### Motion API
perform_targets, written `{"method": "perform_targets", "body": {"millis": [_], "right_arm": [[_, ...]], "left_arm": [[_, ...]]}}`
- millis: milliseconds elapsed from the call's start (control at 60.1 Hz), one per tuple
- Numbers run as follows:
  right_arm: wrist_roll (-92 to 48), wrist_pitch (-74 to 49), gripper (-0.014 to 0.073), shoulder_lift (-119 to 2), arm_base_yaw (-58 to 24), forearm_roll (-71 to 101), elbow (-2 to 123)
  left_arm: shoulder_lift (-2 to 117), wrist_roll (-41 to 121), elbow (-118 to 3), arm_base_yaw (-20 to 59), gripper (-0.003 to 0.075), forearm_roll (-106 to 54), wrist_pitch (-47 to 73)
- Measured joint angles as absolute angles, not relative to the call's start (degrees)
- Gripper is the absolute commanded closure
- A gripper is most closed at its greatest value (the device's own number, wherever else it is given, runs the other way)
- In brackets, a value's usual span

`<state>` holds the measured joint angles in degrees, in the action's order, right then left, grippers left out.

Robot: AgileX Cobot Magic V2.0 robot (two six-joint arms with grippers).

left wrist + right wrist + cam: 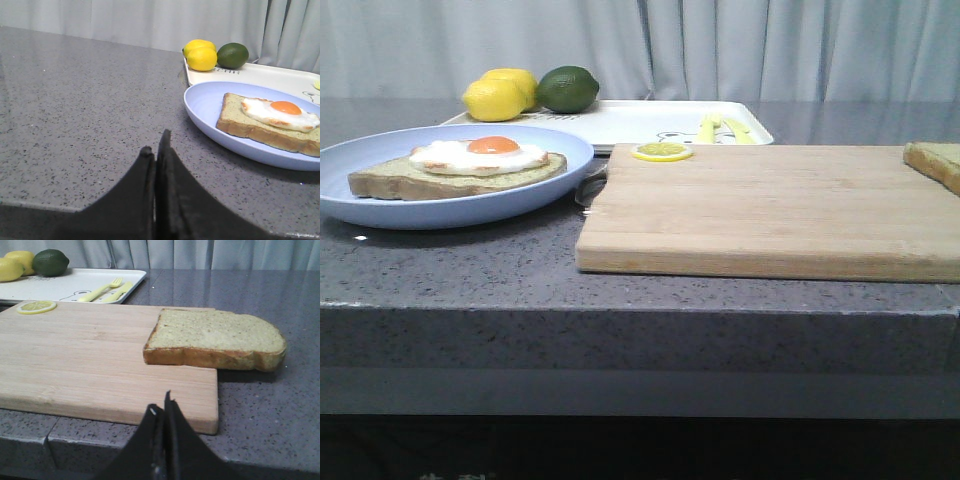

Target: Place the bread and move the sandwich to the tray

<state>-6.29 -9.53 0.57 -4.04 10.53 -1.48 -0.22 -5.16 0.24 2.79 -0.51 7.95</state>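
Both closed, empty grippers, left (156,150) and right (165,407), sit low; bread (215,337) overhangs the cutting board (90,355); a clumsy grasp could tip it off

Dark speckled desk (470,260) under everything; wooden cutting board (770,210) laid flat on it, a lemon slice (662,151) at its far left corner; pale blue round plate (380,200) just left of the board; two lemons (500,95) and an avocado (568,88) clustered behind the plate; yellow fork and knife (107,290) side by side beyond the board; grey curtain (770,45) across the back.
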Motion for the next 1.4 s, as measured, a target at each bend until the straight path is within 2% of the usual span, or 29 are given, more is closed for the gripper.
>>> {"method": "perform_targets", "body": {"millis": [383,550,666,849,1066,1232,1399], "right_arm": [[-6.29,-8.11,0.0671,0.57,-4.04,10.53,-1.48],[-6.29,-4.76,0.0671,0.57,-4.04,10.53,-1.31],[-6.29,-2.74,0.0671,0.57,-4.04,10.53,1.98],[-6.29,-6.36,0.0671,0.12,-4.04,10.53,12.32],[-6.29,-21.94,0.0671,-13.38,-4.04,10.53,28.43],[-6.29,-28.36,0.0671,-25.45,-4.04,10.53,35.32],[-6.29,-30.08,0.0638,-31.56,-4.04,10.53,36.5]], "left_arm": [[-0.22,-5.16,0.24,2.79,0.0739,-0.41,7.35],[-0.22,-5.16,0.14,2.79,0.0739,-0.41,0.48],[-0.22,-5.16,-1.07,2.79,0.0739,-0.41,-4.59],[-0.09,-5.16,-11.2,2.79,0.0739,-0.41,-1.85],[12.84,-5.16,-24.79,2.79,0.0739,0.0,12.77],[23.94,-5.16,-27.24,2.79,0.0739,0.3,14.04],[28.07,-5.16,-27.24,2.79,0.0737,0.3,13.93]]}}
